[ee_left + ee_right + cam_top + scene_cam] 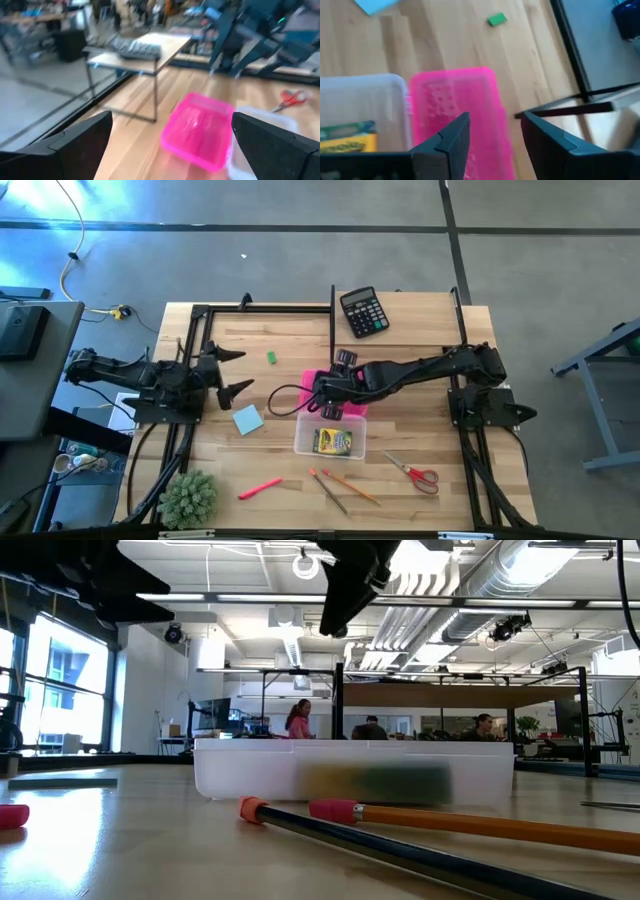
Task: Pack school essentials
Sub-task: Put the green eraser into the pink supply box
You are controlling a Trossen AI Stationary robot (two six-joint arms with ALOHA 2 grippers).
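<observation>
The clear plastic box [300, 442] [350, 765] rests on the table's middle with the yellow-green crayon box [333, 442] [345, 137] lying in it. A pink tray-like lid [312, 376] [455, 100] [197, 130] lies flat against the box's far side. My right gripper [322, 395] [495, 117] hangs open above the pink lid, high over the box in the low view [350, 580]. My left gripper [245, 372] [171, 120] waits open at the table's left, pointing toward the lid. On the table lie the light-blue sticky-note pad [247, 420], green eraser [271, 357] [496, 19], red-pink pen [260, 488], two pencils [340, 485] [480, 825] and red-handled scissors [415, 475].
A black calculator [363, 312] sits at the far edge and a spiky green plant ball [188, 498] at the near left corner. A black cable [283, 392] loops beside the right gripper. Bare wood lies between the eraser and the far edge.
</observation>
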